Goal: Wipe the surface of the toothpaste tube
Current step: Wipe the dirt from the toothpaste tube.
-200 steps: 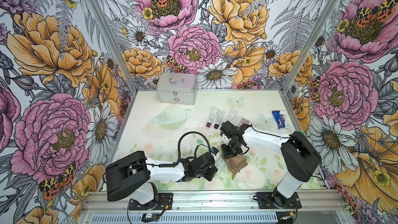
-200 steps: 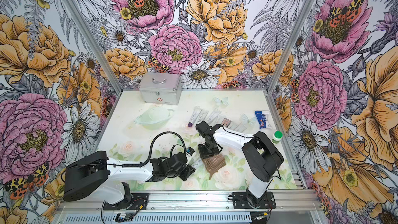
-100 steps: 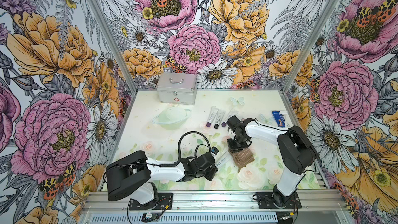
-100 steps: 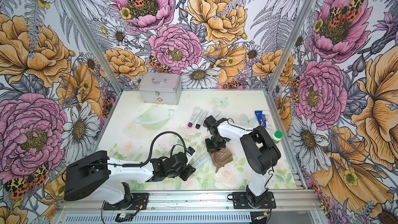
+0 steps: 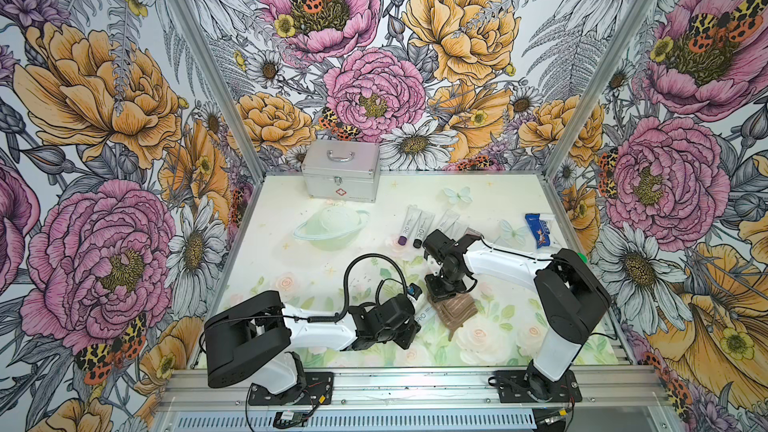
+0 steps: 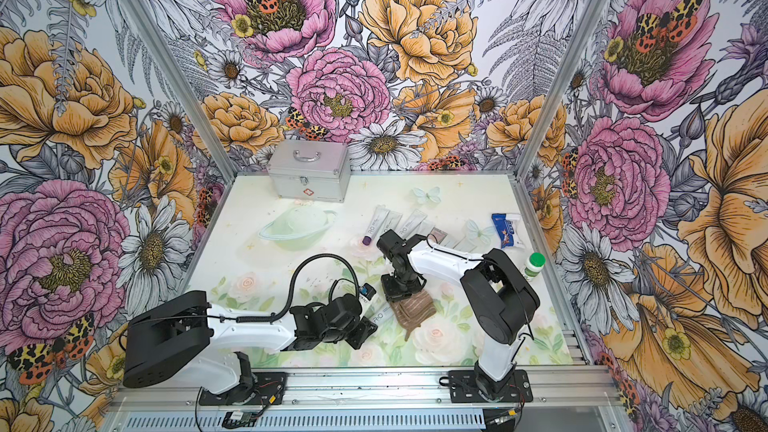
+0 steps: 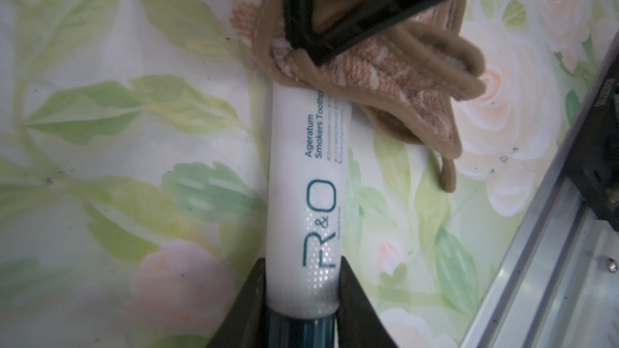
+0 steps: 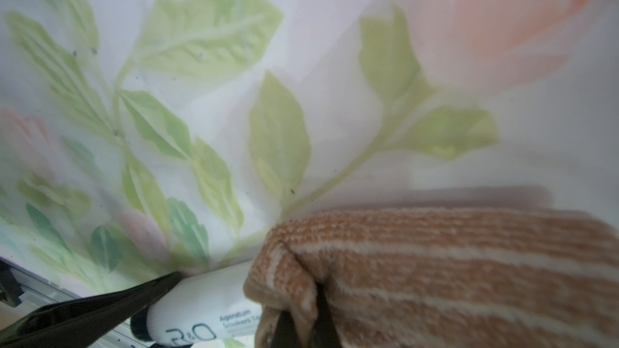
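Pastel floral mat [image 5: 286, 205] under flower-print walls [image 5: 104, 97]. My left gripper [image 7: 301, 272] clamps the toothpaste tube [image 7: 308, 179] by its cap; my right gripper [image 8: 303, 324] pinches the striped cloth [image 8: 435, 262] over its far end.

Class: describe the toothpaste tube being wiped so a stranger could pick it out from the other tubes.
From the silver case at the back, come forward past the row of tubes. Near the front lies one white tube, alone: the left gripper clamps its dark-capped end and a brown striped cloth covers its other end.
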Tool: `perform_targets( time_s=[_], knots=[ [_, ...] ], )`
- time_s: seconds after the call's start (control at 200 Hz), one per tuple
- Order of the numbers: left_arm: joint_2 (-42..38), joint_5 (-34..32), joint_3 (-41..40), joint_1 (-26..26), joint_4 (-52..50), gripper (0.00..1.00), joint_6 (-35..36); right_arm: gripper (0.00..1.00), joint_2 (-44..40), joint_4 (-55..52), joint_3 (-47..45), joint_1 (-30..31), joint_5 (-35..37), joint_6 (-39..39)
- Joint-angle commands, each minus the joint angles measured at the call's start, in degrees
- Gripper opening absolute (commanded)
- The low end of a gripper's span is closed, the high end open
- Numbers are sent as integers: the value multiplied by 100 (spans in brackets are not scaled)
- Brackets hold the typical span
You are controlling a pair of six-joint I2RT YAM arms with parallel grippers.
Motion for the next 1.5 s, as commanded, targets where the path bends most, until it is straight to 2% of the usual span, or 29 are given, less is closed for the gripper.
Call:
perform_targets(
  time_s=[0.0,0.335,0.5,0.625,0.916,1.056,1.206,1.366,1.496],
  knots=[
    [153,-126,-51,-29,-266,28,-5,0,66,94,-266,85,-318,117],
    [-62,-230,-156,-67,-305,28,-64,0,499,-289,-169,-746,1016,-406],
    [34,-231,-108,-80,-311,28,-54,0,677,-293,-33,-852,1146,-459],
    [41,-248,-104,-94,-313,27,-55,0,553,-275,-22,-704,865,-383],
    [105,-249,-51,-100,-314,27,-25,0,85,94,-195,117,-393,162],
    [97,-272,-42,-99,-328,27,-21,0,64,185,-407,247,-422,228],
    [74,-279,-31,-102,-366,28,-12,0,179,119,-652,-83,77,10],
    [26,-309,-70,-100,-385,27,-39,0,409,-210,-611,-540,1018,-338],
    [-13,-344,-94,-100,-393,28,-65,0,416,-285,-546,-779,1333,-416]
  ],
)
